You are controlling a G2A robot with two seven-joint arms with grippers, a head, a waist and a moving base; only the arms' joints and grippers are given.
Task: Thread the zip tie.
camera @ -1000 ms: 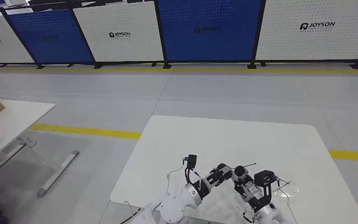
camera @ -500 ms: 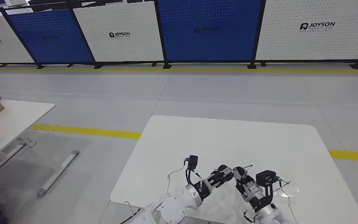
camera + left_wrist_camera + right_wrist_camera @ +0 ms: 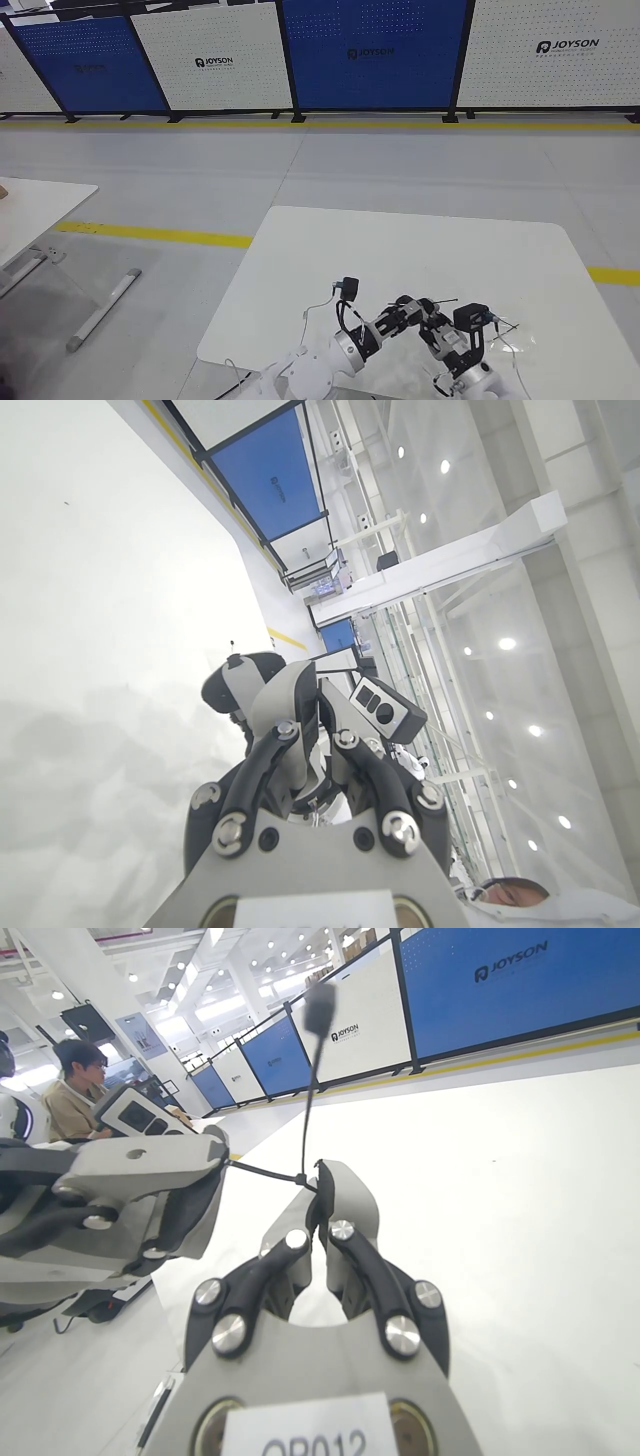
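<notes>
White table (image 3: 400,240) spreads below in the top view; one zip tie (image 3: 446,298) shows as a thin black line near its robot-side edge. In the left wrist view, your left gripper (image 3: 314,686) has its fingers pressed together. In the right wrist view, the right gripper (image 3: 319,1190) pinches the zip tie; its strap runs across into the left gripper and also upward. Whether the tail has entered the head you cannot tell; I judge pulling through is left. Two grippers, one zip tie.
</notes>
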